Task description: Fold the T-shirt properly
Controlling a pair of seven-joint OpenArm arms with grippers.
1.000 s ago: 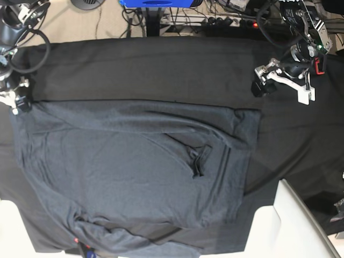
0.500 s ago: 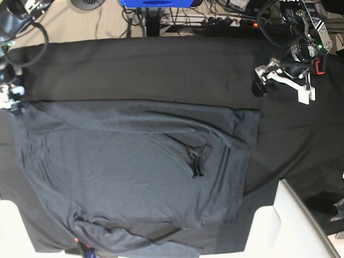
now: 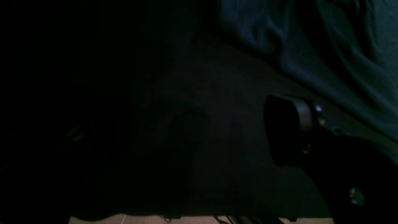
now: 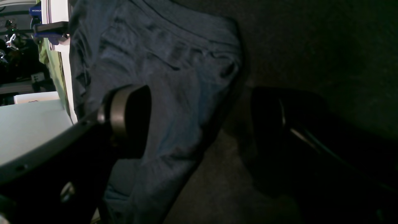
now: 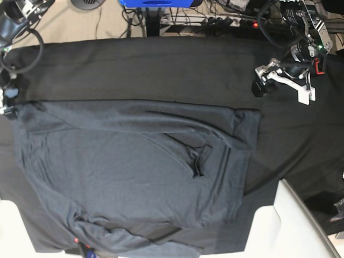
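At the far left of the base view the right gripper (image 5: 7, 99) sits at the edge of the counter (image 5: 161, 64), just beside the upper left corner of the T-shirt (image 5: 123, 172). In the right wrist view its 2 fingers (image 4: 130, 121) stand wide apart with nothing between them; the shirt's edge lies under and between them, apparently not pinched, though that view is dim.

The T-shirt lies spread across the middle of the dark cloth-covered counter, mostly flat, with 1 flap folded in toward the centre and a bunched sleeve or hem at the lower left. Its right edge runs fairly straight; a white panel (image 5: 290, 226) overlaps the counter at lower right.

At the upper right the left gripper (image 5: 282, 80) hovers over bare cloth, near the shirt's upper right corner but apart from it. Its fingers (image 3: 289, 130) are open and empty; only 1 shows clearly in the dark left wrist view.

The step in hand looks like setting up the next fold. To do it well, each gripper should come down on a corner of the same edge, pinch only the shirt layer and not the table covering beneath, lift just enough to clear, and carry both corners together so the fold line stays straight. The bunched lower left wants smoothing first.
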